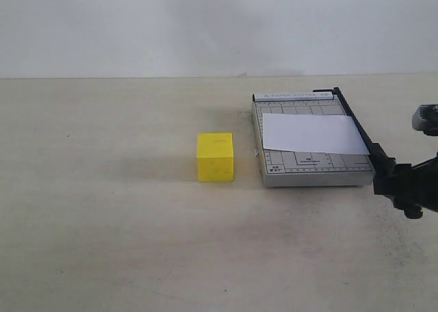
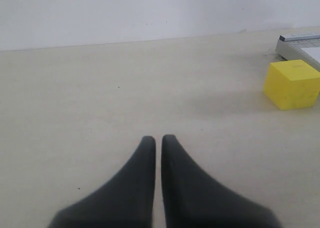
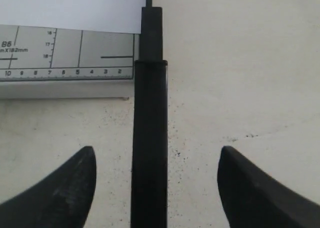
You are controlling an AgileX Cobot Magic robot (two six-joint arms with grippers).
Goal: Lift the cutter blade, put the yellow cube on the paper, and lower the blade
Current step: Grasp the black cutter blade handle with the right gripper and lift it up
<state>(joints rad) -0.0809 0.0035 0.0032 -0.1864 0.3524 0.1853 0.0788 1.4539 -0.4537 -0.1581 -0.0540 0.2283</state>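
Observation:
The yellow cube point(image 1: 215, 157) sits on the table left of the grey trimmer board point(image 1: 311, 174). The paper point(image 1: 315, 134) lies flat across the board. The cutter blade point(image 1: 357, 126) lies down along the board's right edge, its thick black handle point(image 3: 150, 138) sticking out past the near end. My right gripper point(image 1: 400, 185) is open and straddles that handle, with a gap on both sides of it in the right wrist view point(image 3: 156, 155). My left gripper point(image 2: 158, 138) is shut on nothing, high over bare table, with the cube point(image 2: 292, 84) ahead and off to one side.
A pale wall stands behind the table. The board's far corner point(image 2: 300, 44) shows just behind the cube in the left wrist view. The left arm is out of the exterior view.

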